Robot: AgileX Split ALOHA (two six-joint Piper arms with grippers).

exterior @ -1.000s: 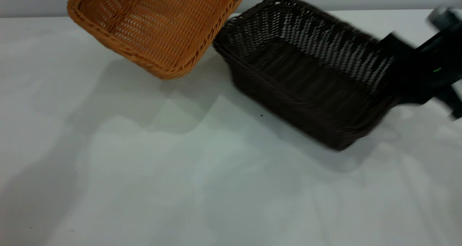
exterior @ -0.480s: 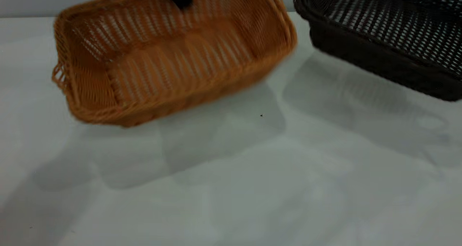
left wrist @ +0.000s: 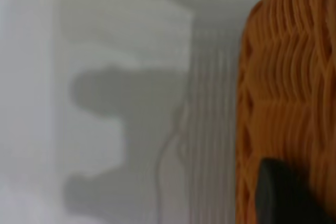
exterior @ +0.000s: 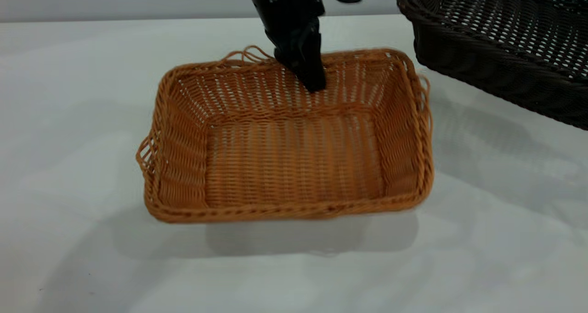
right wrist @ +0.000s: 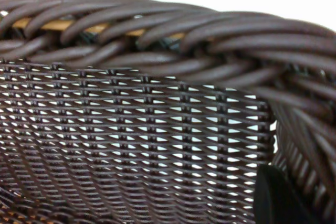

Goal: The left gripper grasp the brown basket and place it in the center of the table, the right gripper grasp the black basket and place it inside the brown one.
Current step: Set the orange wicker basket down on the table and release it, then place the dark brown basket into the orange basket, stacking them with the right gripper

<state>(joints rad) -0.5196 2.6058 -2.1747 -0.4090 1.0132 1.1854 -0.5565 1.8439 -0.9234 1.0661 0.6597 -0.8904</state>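
Observation:
The brown basket [exterior: 294,166] is level and open side up in the middle of the table [exterior: 69,97], low over its own shadow. I cannot tell whether it touches the table. My left gripper [exterior: 305,69] comes down from the back and is opening at the basket's far rim, with one finger inside the wall. In the left wrist view that finger [left wrist: 283,198] lies against the orange weave [left wrist: 289,77]. The black basket [exterior: 500,42] hangs tilted at the back right, off the table. My right gripper is out of the exterior view. Its finger [right wrist: 275,198] presses the black basket's wall [right wrist: 157,129] below the braided rim.
The pale wall runs along the table's far edge. Bare tabletop lies to the left of and in front of the brown basket. The black basket's shadow falls on the table at the right.
The brown basket has swung down from the upper left, levelled and come to the table's middle with the left gripper on it. The black basket has risen up and to the right.

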